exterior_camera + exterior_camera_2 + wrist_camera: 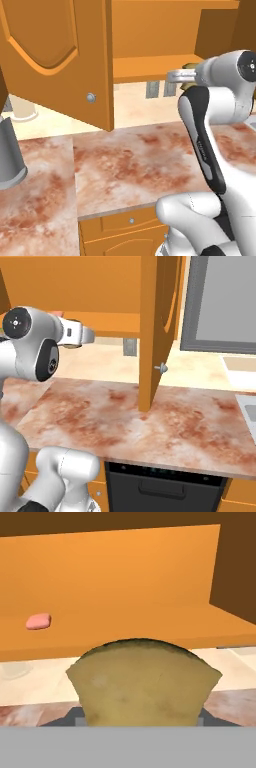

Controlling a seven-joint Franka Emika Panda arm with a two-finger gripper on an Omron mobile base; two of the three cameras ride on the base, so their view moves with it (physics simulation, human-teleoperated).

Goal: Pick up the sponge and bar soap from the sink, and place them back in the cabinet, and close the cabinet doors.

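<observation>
The mustard yellow-brown sponge fills the lower middle of the hand view, and my gripper is shut on it. I hold it in the air just in front of the cabinet's wooden shelf, above the counter. The salmon-pink bar soap lies on that shelf, off to the left in the hand view. Both cabinet doors stand open: the left door swings out over the counter, and the right door is seen edge-on. The sponge hides my fingertips. The sink's edge shows at the far right of the right base view.
A red-brown marbled counter runs below the cabinet, with orange drawer fronts under it. A dark grey cylinder stands at the far left. A dark appliance front sits under the counter, and a grey panel is at the upper right.
</observation>
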